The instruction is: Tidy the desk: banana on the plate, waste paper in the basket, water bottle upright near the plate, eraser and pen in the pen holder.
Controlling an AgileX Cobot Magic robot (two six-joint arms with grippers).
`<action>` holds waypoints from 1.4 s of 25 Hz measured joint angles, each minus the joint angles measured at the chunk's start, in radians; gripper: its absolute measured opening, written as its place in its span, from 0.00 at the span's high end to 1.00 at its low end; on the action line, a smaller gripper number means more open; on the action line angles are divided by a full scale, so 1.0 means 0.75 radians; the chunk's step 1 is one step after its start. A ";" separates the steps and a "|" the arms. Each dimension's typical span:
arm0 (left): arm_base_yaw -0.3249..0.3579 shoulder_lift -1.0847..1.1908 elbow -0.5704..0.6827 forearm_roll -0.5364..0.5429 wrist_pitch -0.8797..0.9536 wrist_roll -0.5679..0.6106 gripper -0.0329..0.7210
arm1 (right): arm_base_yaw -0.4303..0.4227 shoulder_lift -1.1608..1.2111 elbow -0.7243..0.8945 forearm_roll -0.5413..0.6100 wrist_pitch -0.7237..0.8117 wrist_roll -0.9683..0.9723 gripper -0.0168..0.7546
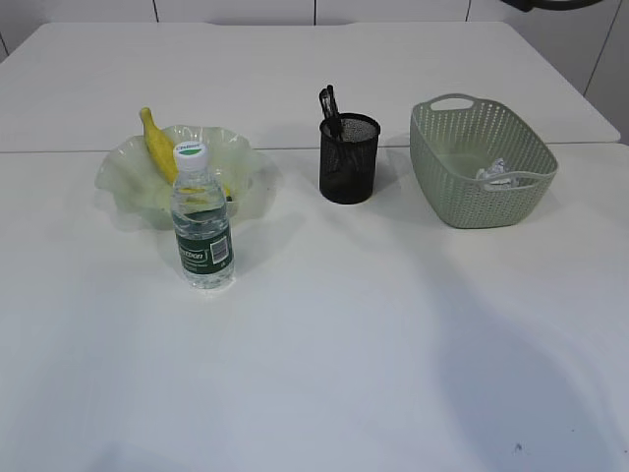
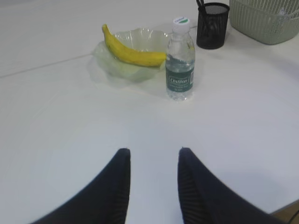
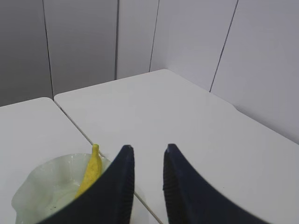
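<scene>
Two empty, parted grippers (image 2: 152, 156) (image 3: 147, 151); ruffled translucent plate (image 1: 128, 182), curved banana (image 1: 159, 146), ribbed upright bottle (image 1: 201, 221).

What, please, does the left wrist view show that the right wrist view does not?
Only the left wrist view shows the clear plastic water bottle standing upright, the black mesh pen holder and the green woven plastic basket. Only the right wrist view shows the grey panelled wall. Both show the yellow banana on the translucent wavy plate, and open, empty jaws.
</scene>
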 joint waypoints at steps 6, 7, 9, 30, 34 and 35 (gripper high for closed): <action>0.000 -0.021 -0.008 0.048 0.131 -0.058 0.64 | 0.000 -0.031 0.000 0.000 -0.002 0.000 0.76; 0.000 -0.023 -0.008 0.061 0.130 -0.076 0.64 | 0.000 -0.038 0.000 0.000 -0.002 0.000 0.76; 0.000 -0.026 -0.008 0.097 0.145 -0.105 0.64 | 0.000 -0.042 0.000 0.000 -0.002 0.000 0.76; 0.000 -0.028 0.015 0.170 0.167 -0.176 0.64 | -0.057 -0.049 0.082 0.000 0.058 0.040 0.76; 0.000 -0.028 0.015 0.170 0.167 -0.176 0.64 | -0.057 -0.049 0.118 0.000 0.107 0.044 0.76; 0.000 -0.028 0.015 0.170 0.167 -0.176 0.64 | -0.060 -0.049 0.127 0.000 0.117 0.044 0.76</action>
